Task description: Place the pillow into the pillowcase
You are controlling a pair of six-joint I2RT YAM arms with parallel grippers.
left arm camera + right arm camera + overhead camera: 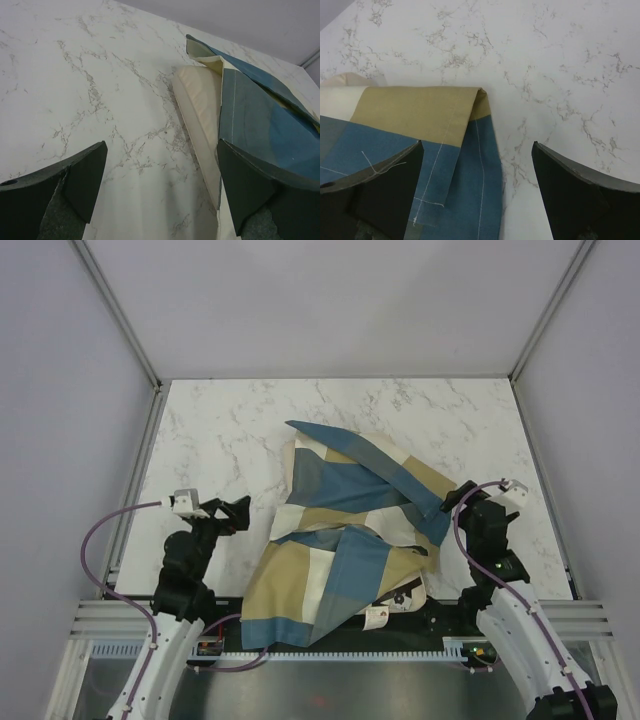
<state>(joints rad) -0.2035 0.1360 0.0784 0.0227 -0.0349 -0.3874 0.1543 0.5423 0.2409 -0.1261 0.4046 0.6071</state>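
The pillowcase (345,530), in blue, tan and cream checks, lies crumpled across the middle of the marble table. The cream pillow (408,590) peeks out from under its near right edge, mostly covered. In the left wrist view, a cream edge of the pillow (200,105) pokes out from beneath the blue cloth (260,115). My left gripper (236,512) (161,150) hangs open just left of the cloth, with nothing between its fingers. My right gripper (455,502) (477,150) stands open over the right corner of the pillowcase (420,115), its left finger above the blue hem.
White marble tabletop (230,430) stretches behind and to the left of the cloth. Grey enclosure walls (60,390) close in the sides and back. A metal rail (350,652) runs along the near edge. A purple cable (100,530) loops beside the left arm.
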